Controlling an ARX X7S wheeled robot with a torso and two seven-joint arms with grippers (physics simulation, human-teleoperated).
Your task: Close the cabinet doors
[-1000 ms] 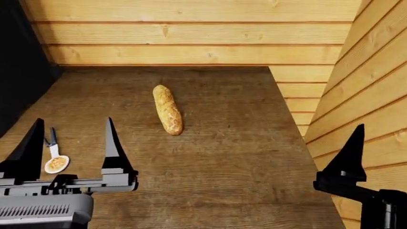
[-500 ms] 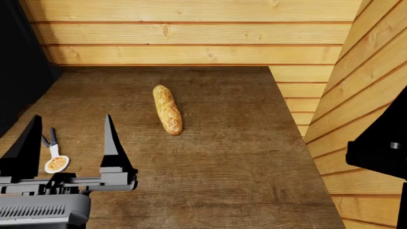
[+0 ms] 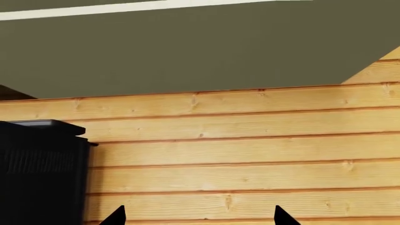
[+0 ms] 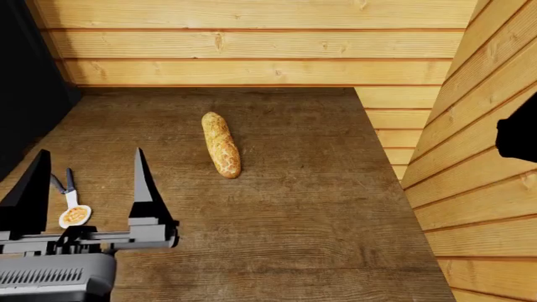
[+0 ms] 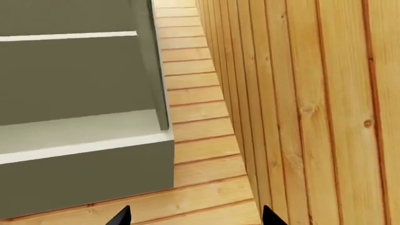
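An olive-grey wall cabinet (image 5: 81, 180) hangs above the counter in the right wrist view, with a white-edged shelf (image 5: 69, 35) showing inside it. A narrow olive panel (image 5: 149, 61) stands edge-on beside the wooden wall; I cannot tell whether it is a door. The cabinet's underside (image 3: 206, 51) fills the upper part of the left wrist view. My right gripper (image 5: 196, 218) is open below the cabinet and holds nothing. Only a black part of the right arm (image 4: 517, 135) shows in the head view. My left gripper (image 4: 87, 189) hovers open over the counter's near left.
A baguette (image 4: 221, 145) lies mid-counter on the dark wooden countertop (image 4: 293, 214). A small spoon-like utensil (image 4: 72, 211) lies between the left fingers. A black appliance (image 3: 40, 173) stands at the left. Plank walls (image 4: 478, 163) close the back and right.
The right arm has risen along the right edge of the head view, from low near the counter to mid-height. The left gripper has moved slightly up and left in that view.
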